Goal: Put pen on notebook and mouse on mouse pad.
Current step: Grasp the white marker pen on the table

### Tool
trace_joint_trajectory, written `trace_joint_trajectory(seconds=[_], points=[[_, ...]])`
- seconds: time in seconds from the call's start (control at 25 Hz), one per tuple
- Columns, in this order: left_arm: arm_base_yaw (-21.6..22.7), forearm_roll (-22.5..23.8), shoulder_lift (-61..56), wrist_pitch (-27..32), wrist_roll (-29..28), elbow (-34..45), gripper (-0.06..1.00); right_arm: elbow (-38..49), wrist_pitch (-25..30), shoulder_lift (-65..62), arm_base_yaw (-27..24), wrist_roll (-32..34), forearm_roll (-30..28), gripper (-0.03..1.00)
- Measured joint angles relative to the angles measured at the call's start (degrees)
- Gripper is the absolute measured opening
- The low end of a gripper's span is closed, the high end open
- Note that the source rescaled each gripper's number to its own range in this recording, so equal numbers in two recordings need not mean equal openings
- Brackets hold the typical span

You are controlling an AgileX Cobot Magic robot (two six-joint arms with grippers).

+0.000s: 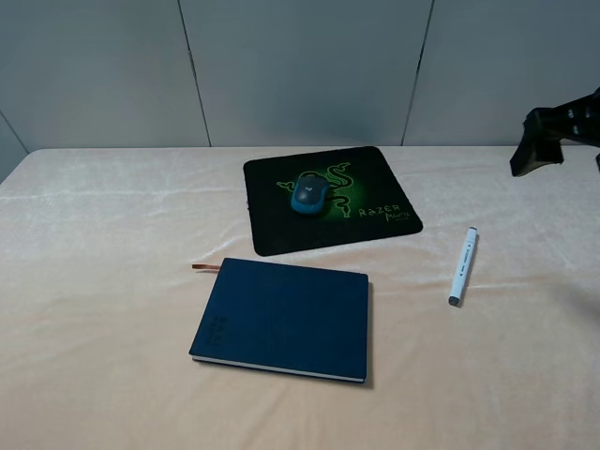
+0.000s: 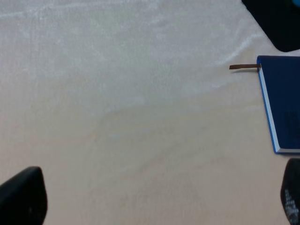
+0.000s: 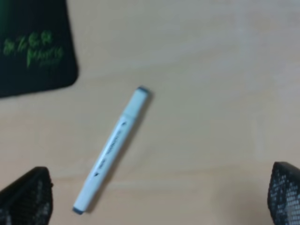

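Observation:
The mouse (image 1: 307, 192) sits on the black mouse pad (image 1: 375, 178), over its green logo. The navy notebook (image 1: 281, 319) lies closed in front of the pad, with its brown ribbon (image 1: 204, 267) sticking out at the left. The white pen (image 1: 463, 265) lies on the cloth to the right of the pad and the notebook. In the right wrist view the pen (image 3: 112, 150) is below my right gripper (image 3: 157, 199), which is open and empty. My left gripper (image 2: 157, 201) is open over bare cloth, left of the notebook (image 2: 286, 108).
A cream tablecloth (image 1: 103, 309) covers the table, with grey wall panels behind. The right arm's dark end (image 1: 544, 139) hangs above the table's far right edge. The left arm is out of the exterior view. A corner of the mouse pad (image 3: 35, 47) shows near the pen.

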Motion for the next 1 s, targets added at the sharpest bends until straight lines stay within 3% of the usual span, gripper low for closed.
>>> trace_joint_trajectory(seconds=[0.28, 0.52, 1.0], points=[[0.0, 0.0, 0.0, 0.0, 0.0, 0.0, 1.0, 0.0, -0.1, 8.8, 6.5, 4.9, 0.1, 1.0], [0.0, 0.0, 0.0, 0.0, 0.0, 0.0, 1.0, 0.0, -1.2, 16.5, 6.7, 8.3, -0.6, 1.0], [0.0, 0.0, 0.0, 0.0, 0.0, 0.0, 1.0, -0.3, -6.6, 23.8, 6.7, 9.2, -0.8, 1.0]])
